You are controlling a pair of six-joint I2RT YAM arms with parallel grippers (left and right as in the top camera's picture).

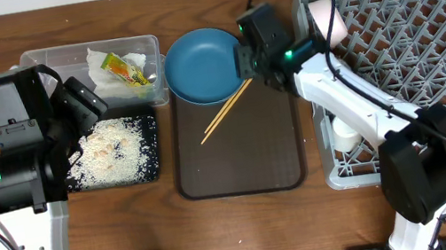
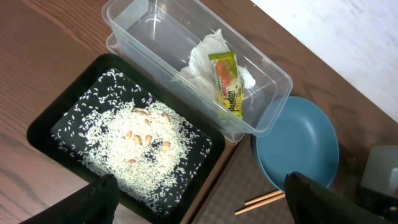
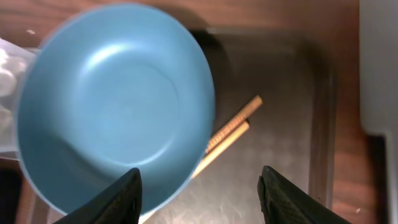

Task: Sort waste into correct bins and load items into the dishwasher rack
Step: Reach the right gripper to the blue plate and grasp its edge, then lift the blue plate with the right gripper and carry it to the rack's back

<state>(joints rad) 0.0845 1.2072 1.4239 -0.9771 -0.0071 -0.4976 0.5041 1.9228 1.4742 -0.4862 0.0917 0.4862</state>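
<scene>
My right claw [image 3: 208,202] is closing, its 2 fingers about half open. The dark-blue plate [image 3: 118,106] lies ahead and to my left, its rim reaching between my fingers. The 2 chopsticks [image 3: 233,127] slant just ahead, touching that rim. I'd pinch the rim alone, clear of the sticks, then carry it right to the rack [image 1: 425,39].

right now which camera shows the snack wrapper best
Left wrist: the yellow-orange snack wrapper lies large on the tissue in the clear tub, print visible. Overhead shows it small; right wrist doesn't show it.
</scene>
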